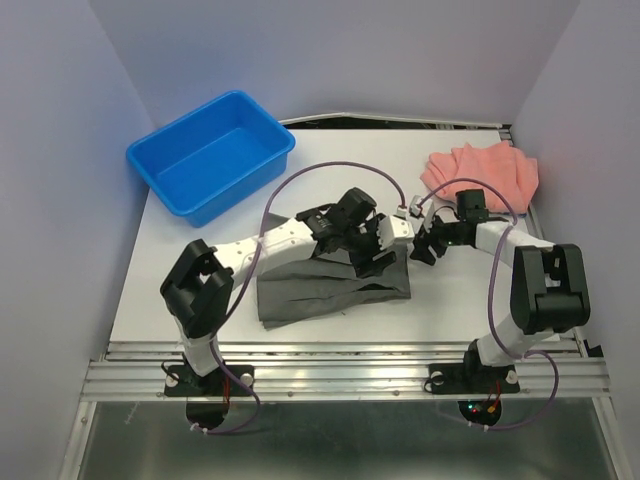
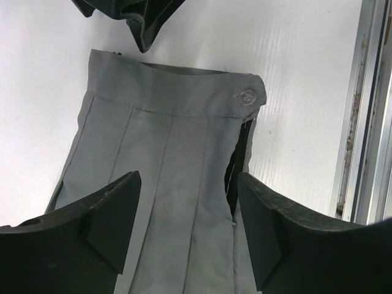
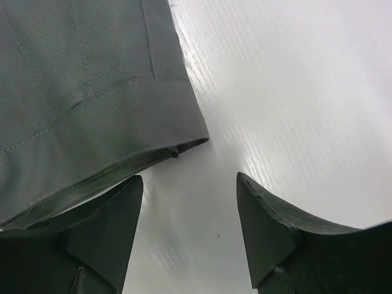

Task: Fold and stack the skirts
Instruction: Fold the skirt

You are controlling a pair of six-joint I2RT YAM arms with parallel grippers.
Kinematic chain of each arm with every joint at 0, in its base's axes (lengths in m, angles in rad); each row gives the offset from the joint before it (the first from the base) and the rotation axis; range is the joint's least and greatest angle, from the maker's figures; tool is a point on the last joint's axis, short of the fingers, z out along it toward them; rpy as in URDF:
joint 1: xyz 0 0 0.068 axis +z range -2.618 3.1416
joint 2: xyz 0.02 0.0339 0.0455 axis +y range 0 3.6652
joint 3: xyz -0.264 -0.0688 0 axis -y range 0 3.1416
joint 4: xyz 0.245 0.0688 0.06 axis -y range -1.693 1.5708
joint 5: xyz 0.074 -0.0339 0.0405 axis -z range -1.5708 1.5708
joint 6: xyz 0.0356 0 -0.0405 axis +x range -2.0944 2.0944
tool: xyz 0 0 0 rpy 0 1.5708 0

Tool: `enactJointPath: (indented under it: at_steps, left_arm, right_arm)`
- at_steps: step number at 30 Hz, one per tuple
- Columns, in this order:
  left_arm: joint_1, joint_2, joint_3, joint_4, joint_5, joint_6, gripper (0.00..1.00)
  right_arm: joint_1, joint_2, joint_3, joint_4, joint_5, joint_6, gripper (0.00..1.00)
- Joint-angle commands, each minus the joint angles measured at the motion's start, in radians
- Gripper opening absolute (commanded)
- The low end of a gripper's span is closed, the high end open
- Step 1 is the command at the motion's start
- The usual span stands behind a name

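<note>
The dark grey pleated skirt [image 1: 330,290] lies folded on the white table in front of the arms. In the left wrist view its waistband and button [image 2: 247,97] show, with pleats running down between the fingers. My left gripper [image 1: 372,252] is open well above the skirt's far right part [image 2: 184,233]. My right gripper [image 1: 425,245] is open over bare table just right of the skirt's corner [image 3: 92,104]; its left finger is beside the waistband edge. The salmon-pink skirt [image 1: 482,172] lies crumpled at the far right.
A blue plastic tub [image 1: 212,153] stands at the far left of the table. Purple cables loop above both arms. A metal rail [image 1: 340,375] runs along the near table edge and shows in the left wrist view [image 2: 367,122].
</note>
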Motion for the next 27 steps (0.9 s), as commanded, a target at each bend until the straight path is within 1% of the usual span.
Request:
enactJointPath:
  at_steps: [1,4,5,7,8,9,11,12,15,20,23,25,26,27]
  left_arm:
    - [-0.007,-0.062,-0.011,-0.004,-0.035,-0.006,0.76]
    - [-0.01,-0.131,-0.102,0.04,-0.101,0.029,0.78]
    - [-0.029,-0.146,-0.123,0.055,-0.174,0.039,0.79]
    - [-0.052,-0.178,-0.168,0.104,-0.262,0.074,0.8]
    - [-0.076,-0.186,-0.182,0.126,-0.346,0.085,0.8]
    - [-0.09,-0.194,-0.203,0.172,-0.394,0.095,0.81]
    - [-0.112,-0.189,-0.211,0.195,-0.442,0.141,0.82]
    - [-0.127,-0.186,-0.216,0.209,-0.492,0.155,0.82]
    - [-0.136,-0.181,-0.228,0.236,-0.465,0.192,0.83]
    - [-0.138,-0.16,-0.197,0.206,-0.457,0.163,0.83]
    - [-0.136,-0.165,-0.203,0.197,-0.413,0.16,0.83]
    - [-0.138,-0.171,-0.211,0.194,-0.413,0.163,0.83]
    - [-0.138,-0.169,-0.213,0.192,-0.42,0.166,0.83]
    - [-0.139,-0.171,-0.22,0.195,-0.43,0.166,0.83]
  right_arm:
    - [0.003,0.016,0.041,0.073,-0.088,-0.026,0.68]
    - [0.003,0.032,0.056,0.073,-0.097,-0.023,0.68]
    - [0.003,0.035,0.06,0.071,-0.102,-0.024,0.68]
    - [0.003,0.042,0.064,0.076,-0.123,-0.012,0.69]
    - [0.003,0.045,0.067,0.079,-0.132,-0.006,0.69]
    - [0.003,0.046,0.067,0.1,-0.143,0.019,0.69]
    - [0.003,0.065,0.067,0.123,-0.148,0.033,0.69]
    - [0.003,0.072,0.072,0.131,-0.148,0.033,0.68]
    - [0.003,0.101,0.083,0.139,-0.146,0.013,0.66]
    - [0.003,0.111,0.064,0.183,-0.143,-0.029,0.59]
    - [0.003,0.109,0.049,0.23,-0.149,-0.015,0.55]
    - [0.003,0.112,0.049,0.269,-0.163,0.028,0.51]
    - [0.003,0.118,0.058,0.272,-0.169,0.039,0.45]
    - [0.012,0.123,0.066,0.272,-0.181,0.065,0.42]
